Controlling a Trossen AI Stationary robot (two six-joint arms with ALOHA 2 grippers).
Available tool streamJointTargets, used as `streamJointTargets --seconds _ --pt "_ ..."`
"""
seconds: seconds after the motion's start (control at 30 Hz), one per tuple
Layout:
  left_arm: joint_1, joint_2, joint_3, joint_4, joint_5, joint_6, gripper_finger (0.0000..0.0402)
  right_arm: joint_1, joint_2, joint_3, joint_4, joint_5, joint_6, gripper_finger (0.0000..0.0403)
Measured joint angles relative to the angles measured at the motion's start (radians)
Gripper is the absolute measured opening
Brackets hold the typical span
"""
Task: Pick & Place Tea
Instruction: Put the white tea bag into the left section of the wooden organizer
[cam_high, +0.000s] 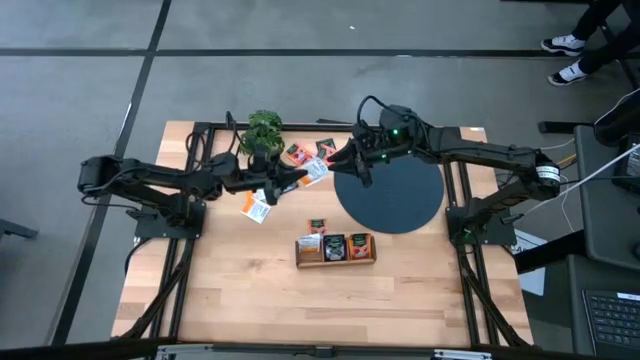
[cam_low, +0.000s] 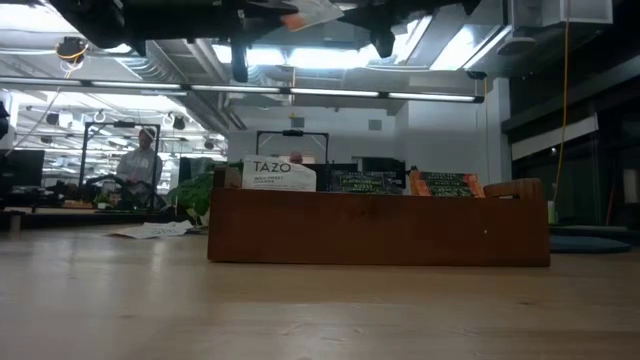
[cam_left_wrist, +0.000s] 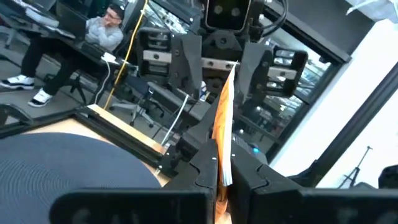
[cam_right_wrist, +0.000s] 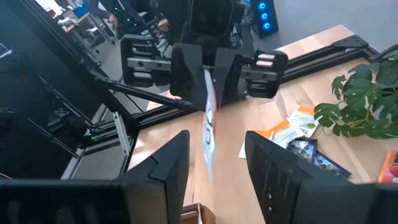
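1. Left gripper (cam_high: 303, 178) pinches a white-and-orange tea packet (cam_high: 314, 171) above the table, beside the black disc (cam_high: 390, 195).
2. Right gripper (cam_high: 345, 160) faces it, fingers spread around the packet without touching.

The light wooden table (cam_high: 250, 290) carries a black disc (cam_high: 395, 200) toward 2 o'clock, a small wooden tray (cam_high: 336, 258) with packets near its centre, a green plant (cam_high: 264, 130) at 11 o'clock, and loose tea packets (cam_high: 300, 154) beside the plant.
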Motion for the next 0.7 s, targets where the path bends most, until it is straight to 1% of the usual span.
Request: streamJointTargets --seconds 0.07,0.2,0.33,0.47,0.7 --pt "0.0 0.013 0.01 0.035 -0.001 0.02 0.0008 0.004 0.0 0.0 -0.001 0.0 0.0 0.0157" --pt "0.003 0.034 0.03 0.034 -0.003 0.049 0.0006 0.009 0.0 0.0 -0.001 -0.002 0.003 0.0155" --pt "0.003 0.053 0.044 0.033 -0.002 0.05 0.0007 0.011 0.0 0.0 0.004 -0.002 0.008 0.0139" --pt "0.003 0.059 0.047 0.033 -0.002 0.05 0.0006 0.011 0.0 0.0 0.008 -0.002 0.001 0.0102" --pt "0.003 0.059 0.047 0.033 -0.001 0.05 0.0008 0.011 0.0 0.0 0.014 -0.002 -0.01 0.0013"
